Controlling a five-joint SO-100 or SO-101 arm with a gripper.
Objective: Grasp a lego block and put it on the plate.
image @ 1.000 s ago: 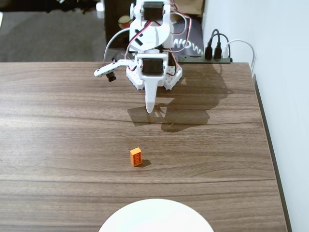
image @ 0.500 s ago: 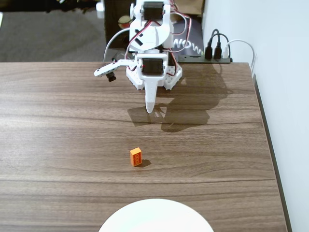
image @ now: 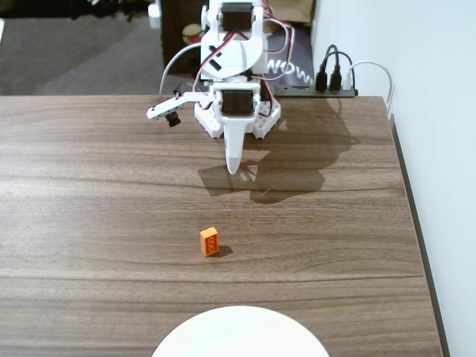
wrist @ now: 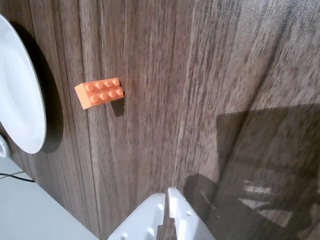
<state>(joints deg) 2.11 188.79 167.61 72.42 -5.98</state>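
The lego block sits on the wood table, well apart from the gripper — between it and the plate. It is small, bright orange, bumps facing sideways. The fingers are pressed together, holding nothing. Bare table lies all around the block.

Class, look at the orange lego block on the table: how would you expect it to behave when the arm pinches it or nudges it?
The lego block looks like rigid moulded plastic, so it should keep its shape when pinched. Being tiny and standing on end with its studs to the side, it probably tips over rather than rolls if nudged. Its smooth sides might slip between the fingers of the tool.
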